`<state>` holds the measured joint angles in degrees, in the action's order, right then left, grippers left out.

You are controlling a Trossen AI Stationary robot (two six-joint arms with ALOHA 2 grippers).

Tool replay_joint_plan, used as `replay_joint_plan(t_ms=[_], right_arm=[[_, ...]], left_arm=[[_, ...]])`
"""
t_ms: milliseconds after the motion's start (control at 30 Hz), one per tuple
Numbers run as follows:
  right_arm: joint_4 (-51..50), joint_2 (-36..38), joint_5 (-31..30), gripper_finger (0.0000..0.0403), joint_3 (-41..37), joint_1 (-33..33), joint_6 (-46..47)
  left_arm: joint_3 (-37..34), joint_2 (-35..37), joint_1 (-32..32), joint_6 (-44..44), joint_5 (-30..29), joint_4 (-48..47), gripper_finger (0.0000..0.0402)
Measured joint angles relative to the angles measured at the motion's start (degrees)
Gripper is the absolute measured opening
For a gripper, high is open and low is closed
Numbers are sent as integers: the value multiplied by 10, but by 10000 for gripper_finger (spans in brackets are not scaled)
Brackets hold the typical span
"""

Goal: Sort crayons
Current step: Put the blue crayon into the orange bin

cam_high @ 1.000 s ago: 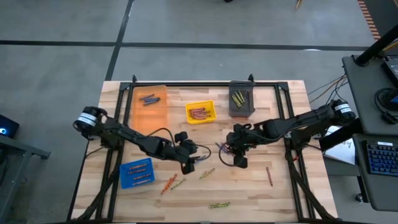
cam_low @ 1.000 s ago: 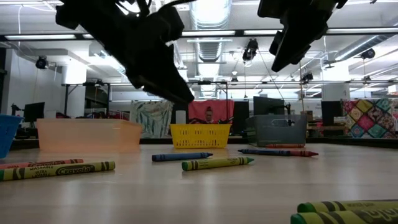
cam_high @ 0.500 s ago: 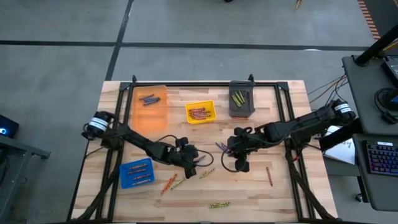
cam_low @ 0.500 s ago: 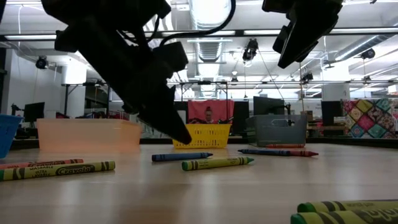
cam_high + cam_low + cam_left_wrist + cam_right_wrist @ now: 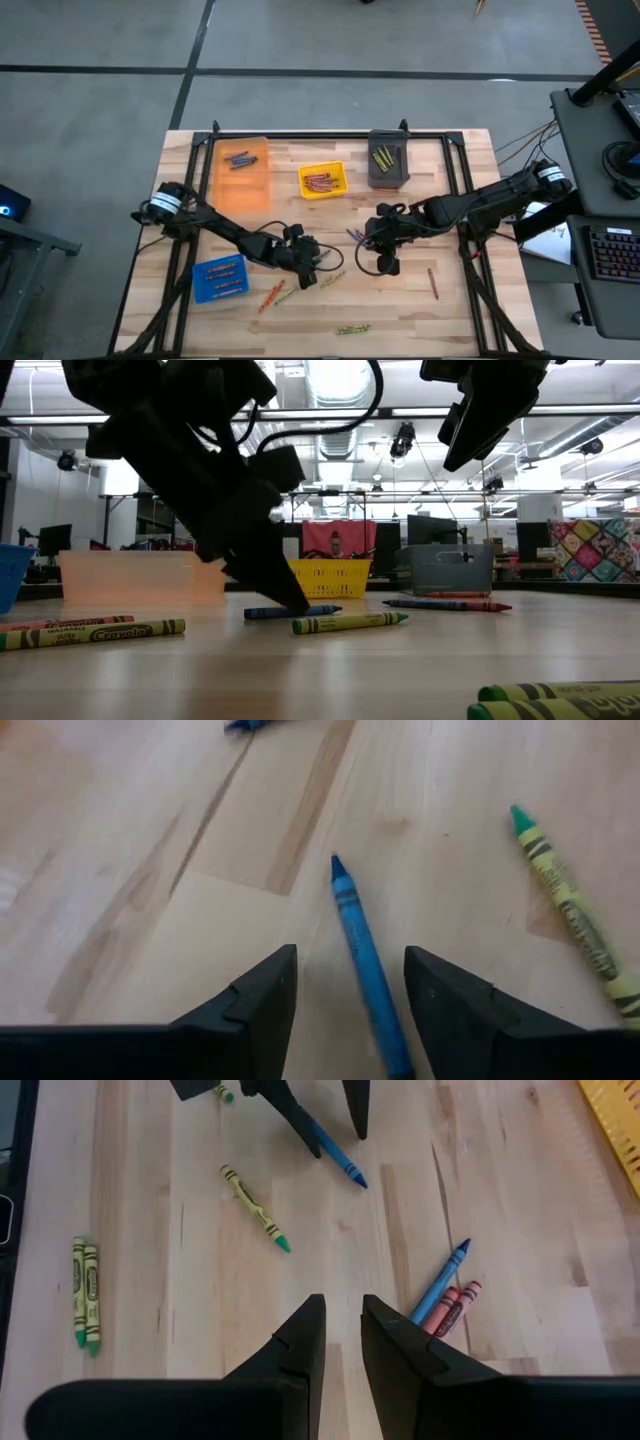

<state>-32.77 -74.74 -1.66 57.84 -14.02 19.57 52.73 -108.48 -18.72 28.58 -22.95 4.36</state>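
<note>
A blue crayon lies flat on the wooden table, and my left gripper stands open over it. One finger is on each side of the crayon's rear half, with bare wood showing between finger and crayon. In the low view its fingertips reach down to the table at this crayon. A green-tipped yellow crayon lies close beside it. My right gripper hangs well above the table. Its fingers are a narrow gap apart with nothing between them.
A blue and two red crayons lie below my right gripper. Two olive-yellow crayons lie near the front edge, orange ones by the blue bin, and a red one to the right. Orange, yellow and grey bins stand at the back.
My left gripper has sunk from above the table down to the blue crayon, shifting slightly toward the table's right and near edges. No crayon has moved.
</note>
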Motion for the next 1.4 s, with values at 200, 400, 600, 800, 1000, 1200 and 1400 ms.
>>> replay_joint_plan(t_ms=[200, 400, 600, 800, 1000, 1200, 1400], right_arm=[[0, 0, 0, 57, 0, 0, 0], [0, 0, 0, 57, 0, 0, 0], [0, 0, 0, 57, 0, 0, 0], [0, 0, 0, 57, 0, 0, 0], [-1, 0, 0, 57, 0, 0, 0], [-1, 0, 0, 57, 0, 0, -2], [-1, 0, 0, 57, 0, 0, -3]], left_arm=[[1, -16, -3, 14, -8, 8, 140], [1, -18, -4, 15, -6, 10, 94], [1, -19, -3, 15, -4, 8, 35], [1, -12, -3, 9, 2, 3, 6], [-2, 21, 1, -24, 10, -45, 2], [-2, 75, 10, -46, 4, -115, 1], [-2, 161, 25, -78, 2, -218, 0]])
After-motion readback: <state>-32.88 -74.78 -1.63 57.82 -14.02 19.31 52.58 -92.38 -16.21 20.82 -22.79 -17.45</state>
